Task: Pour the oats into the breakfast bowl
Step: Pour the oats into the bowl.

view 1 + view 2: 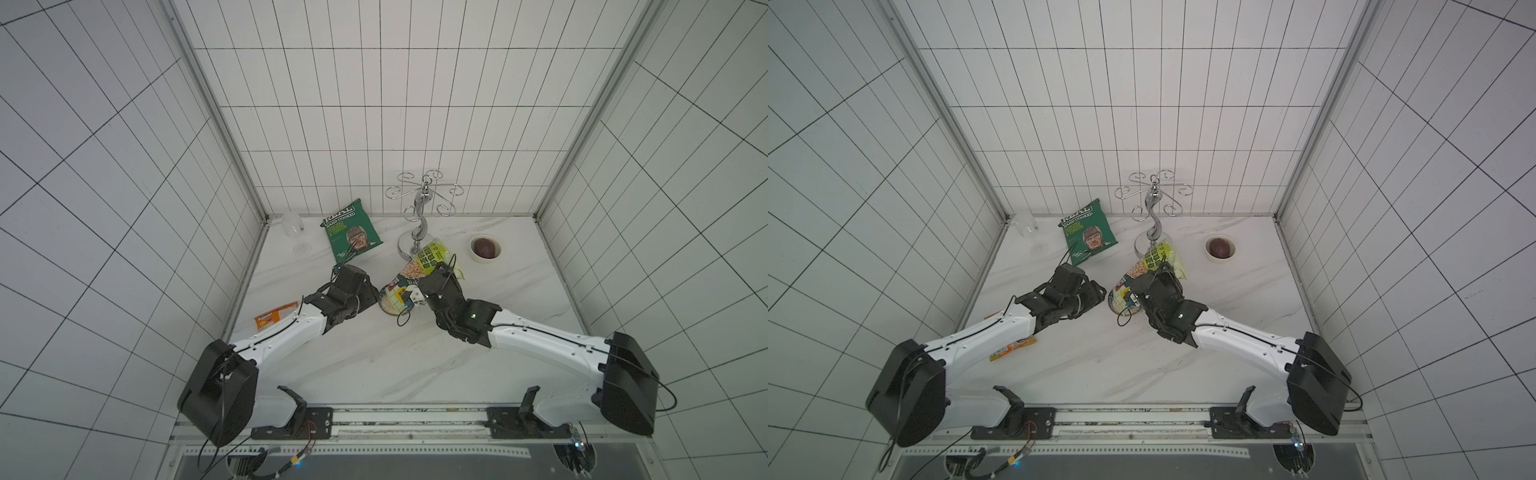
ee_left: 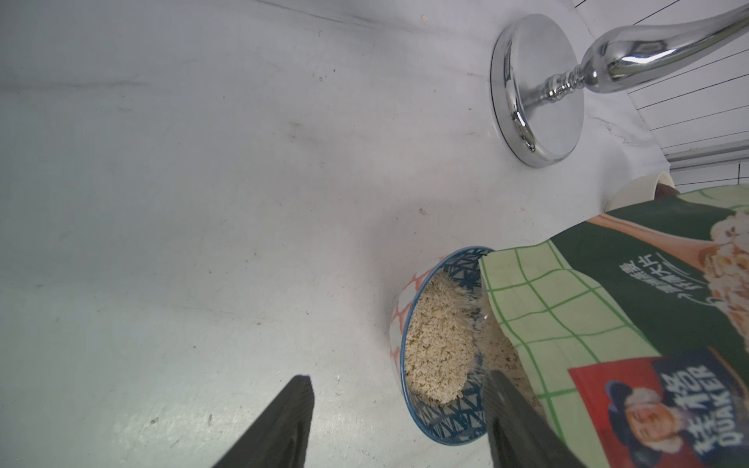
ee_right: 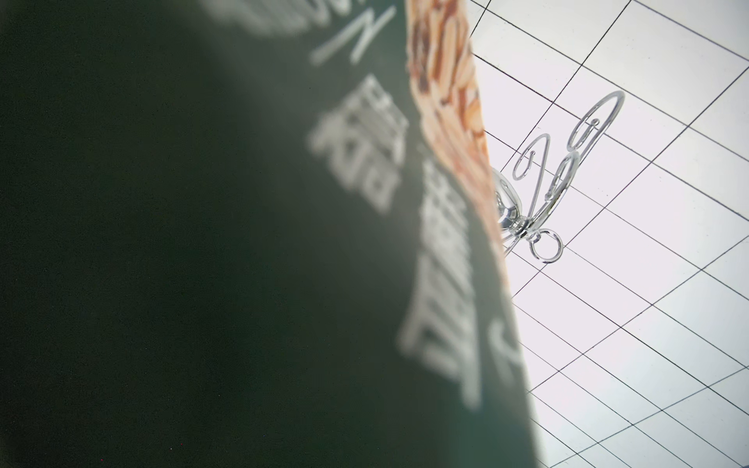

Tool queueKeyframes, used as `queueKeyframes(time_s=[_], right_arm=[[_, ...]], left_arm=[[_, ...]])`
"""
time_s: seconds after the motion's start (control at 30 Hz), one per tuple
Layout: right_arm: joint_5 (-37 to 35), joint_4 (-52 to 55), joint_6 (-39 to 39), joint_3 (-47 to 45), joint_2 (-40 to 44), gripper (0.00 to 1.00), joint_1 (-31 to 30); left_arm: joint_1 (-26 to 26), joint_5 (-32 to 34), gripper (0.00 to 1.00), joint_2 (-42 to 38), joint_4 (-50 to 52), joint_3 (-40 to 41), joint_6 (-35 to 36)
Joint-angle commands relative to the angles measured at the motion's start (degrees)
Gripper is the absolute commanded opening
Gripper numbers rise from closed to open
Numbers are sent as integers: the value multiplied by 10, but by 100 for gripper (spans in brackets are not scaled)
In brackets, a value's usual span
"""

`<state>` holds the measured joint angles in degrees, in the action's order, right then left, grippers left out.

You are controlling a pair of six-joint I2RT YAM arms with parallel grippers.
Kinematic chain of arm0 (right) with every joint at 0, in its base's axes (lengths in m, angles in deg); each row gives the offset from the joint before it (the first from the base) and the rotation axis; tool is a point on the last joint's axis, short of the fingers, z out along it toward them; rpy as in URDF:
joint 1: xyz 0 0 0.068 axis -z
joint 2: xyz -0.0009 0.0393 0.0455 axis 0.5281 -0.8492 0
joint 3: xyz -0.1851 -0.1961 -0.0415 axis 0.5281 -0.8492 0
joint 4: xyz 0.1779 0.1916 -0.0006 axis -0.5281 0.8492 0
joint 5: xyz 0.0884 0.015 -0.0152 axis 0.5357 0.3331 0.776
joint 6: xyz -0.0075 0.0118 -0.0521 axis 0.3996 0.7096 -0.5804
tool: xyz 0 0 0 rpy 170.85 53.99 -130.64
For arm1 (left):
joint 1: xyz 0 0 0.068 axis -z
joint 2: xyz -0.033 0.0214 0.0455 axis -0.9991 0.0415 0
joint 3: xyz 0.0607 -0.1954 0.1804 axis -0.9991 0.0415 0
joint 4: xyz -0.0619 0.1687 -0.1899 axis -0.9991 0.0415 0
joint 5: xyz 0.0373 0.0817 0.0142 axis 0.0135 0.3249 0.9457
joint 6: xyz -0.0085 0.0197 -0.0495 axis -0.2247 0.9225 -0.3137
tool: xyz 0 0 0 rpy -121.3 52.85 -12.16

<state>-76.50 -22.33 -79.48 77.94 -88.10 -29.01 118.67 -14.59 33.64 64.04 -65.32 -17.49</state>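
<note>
The breakfast bowl [image 1: 384, 297] [image 1: 1113, 300] [image 2: 446, 430] stands mid-table, blue-patterned, with a heap of pale oats [image 2: 437, 340] [image 1: 391, 307] inside. The green and yellow oat pouch [image 1: 428, 259] [image 1: 1154, 257] [image 2: 608, 304] [image 3: 202, 243] is tipped over with its mouth inside the bowl's rim. My right gripper [image 1: 442, 272] [image 1: 1163, 278] is shut on the pouch's middle; the pouch fills the right wrist view and hides the fingers. My left gripper [image 1: 372, 298] [image 1: 1097, 291] [image 2: 398, 377] is open beside the bowl, with a gap between one finger [image 2: 283, 425] and the bowl's wall.
A chrome hook stand [image 1: 419, 216] [image 2: 535, 89] [image 3: 547, 194] rises just behind the pouch. A cream bowl [image 1: 485, 248] sits at the back right. The dark green crisp bag [image 1: 351, 232] and a clear glass [image 1: 293, 228] are back left; an orange packet [image 1: 274, 316] lies under my left arm.
</note>
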Motion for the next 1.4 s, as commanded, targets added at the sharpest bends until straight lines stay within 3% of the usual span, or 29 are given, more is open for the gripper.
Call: queueKeyframes(time_s=[0.0, 0.47, 1.37], right_arm=[[-57, -101, -1, 11, 36, 0, -7], [-54, -171, -57, -11, 38, 0, -7], [-58, -186, -67, -21, 46, 0, -3]], left_arm=[[-2, 10, 68, -9, -6, 5, -1], [-3, 11, 68, -10, -7, 5, -2], [-2, 10, 68, -10, -5, 2, -2]])
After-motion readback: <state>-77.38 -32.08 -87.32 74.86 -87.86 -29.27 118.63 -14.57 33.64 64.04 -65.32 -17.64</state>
